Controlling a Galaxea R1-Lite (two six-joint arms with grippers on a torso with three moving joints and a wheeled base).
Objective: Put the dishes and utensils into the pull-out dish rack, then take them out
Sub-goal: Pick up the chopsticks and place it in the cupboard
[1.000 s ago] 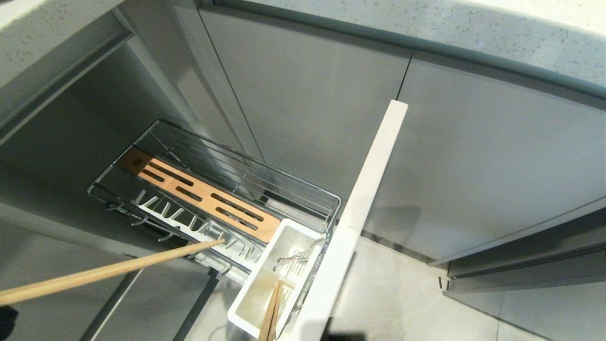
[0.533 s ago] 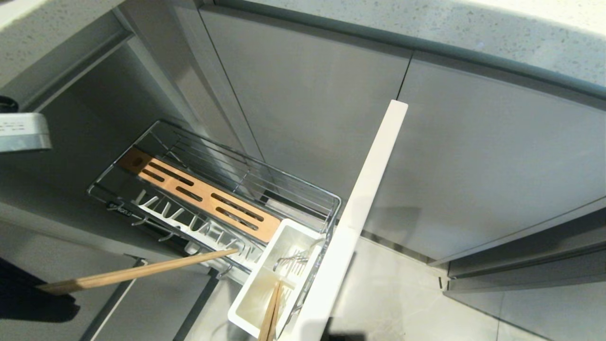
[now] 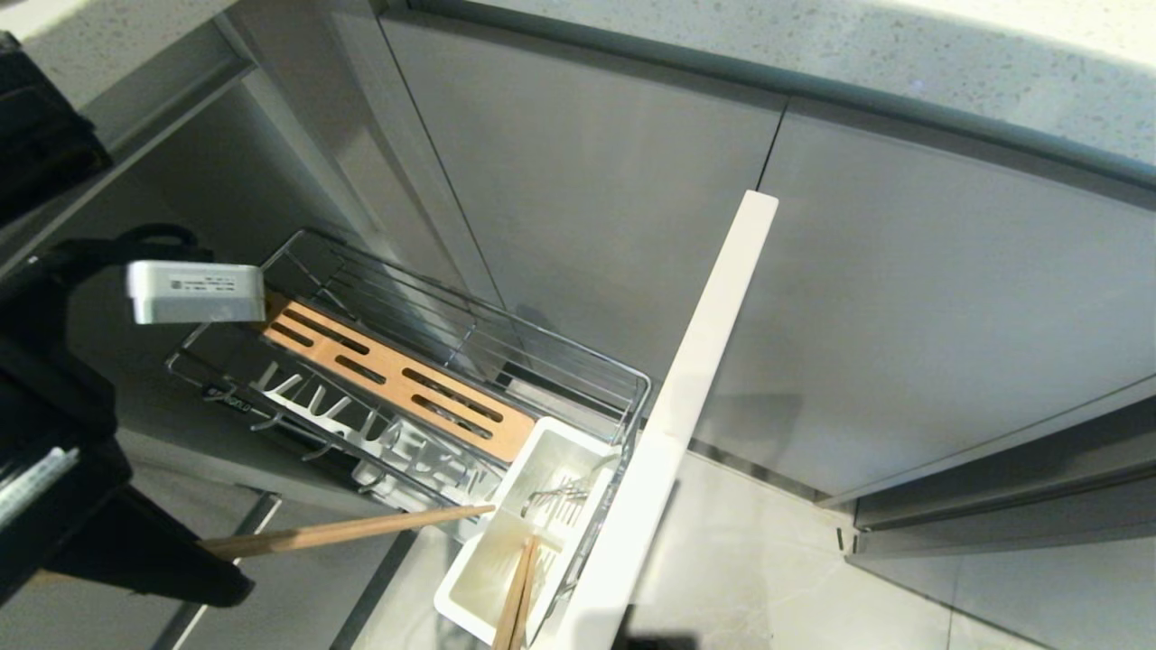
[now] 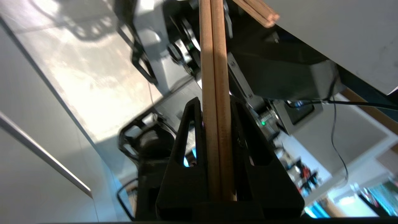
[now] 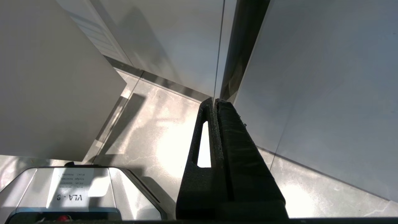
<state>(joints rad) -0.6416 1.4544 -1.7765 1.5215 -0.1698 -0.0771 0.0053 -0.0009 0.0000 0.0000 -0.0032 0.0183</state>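
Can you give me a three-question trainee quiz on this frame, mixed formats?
1. True or false: the left gripper is shut on a pair of chopsticks.
2. Multiple choice: the free tips of the held chopsticks are nearest which part of the pull-out dish rack? A) the wooden board B) the white utensil tub C) the front panel
3. Fill in: the tub already holds another pair of ____.

Key: 1 true; 2 B; 3 chopsticks.
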